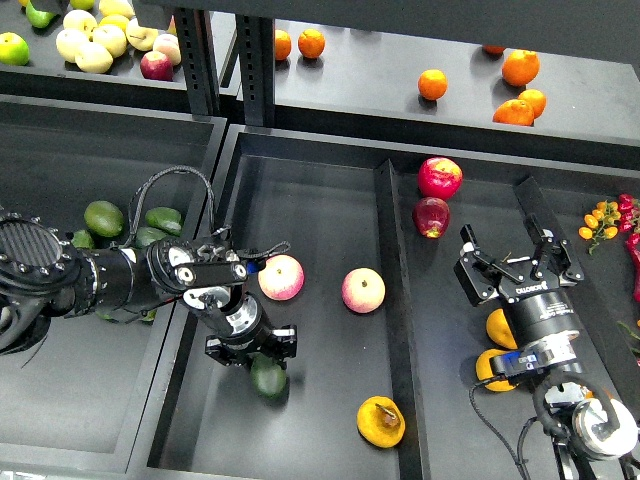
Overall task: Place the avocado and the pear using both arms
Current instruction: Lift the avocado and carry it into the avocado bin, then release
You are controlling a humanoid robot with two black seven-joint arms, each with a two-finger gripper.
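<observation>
Robot at the fruit bins: left gripper [262,352] points down over the avocado [268,377], at the front part of the middle bin [300,200]. Fingers sit at the fruit's far end, but whether they clamp it or only straddle it can't be told from the head view. Right gripper [520,262] hangs spread wide & empty over the right bin [470,200], well apart from the pear [381,421].

The pear rests at the near-right corner of the middle bin, just beside the divider [395,300], dark blotch facing up.

Handling, as judged: avocado looks smooth, firm, egg-shaped, likely to squirt from a pinch near either tip; a hold across its widest part seems safest. Pear looks roundish, moderate weight, prob. bruisable; the blotch may mark a softer spot, so fingers are better placed on the clean flanks.

Room: two pink apples [281,277] lie just far of the left gripper, close enough to be nudged on a lift. The middle bin is open to the far side. For the right arm the divider is the obstacle between it & the pear, w/ oranges [500,328] beneath its wrist and red apples [440,178] beyond.
</observation>
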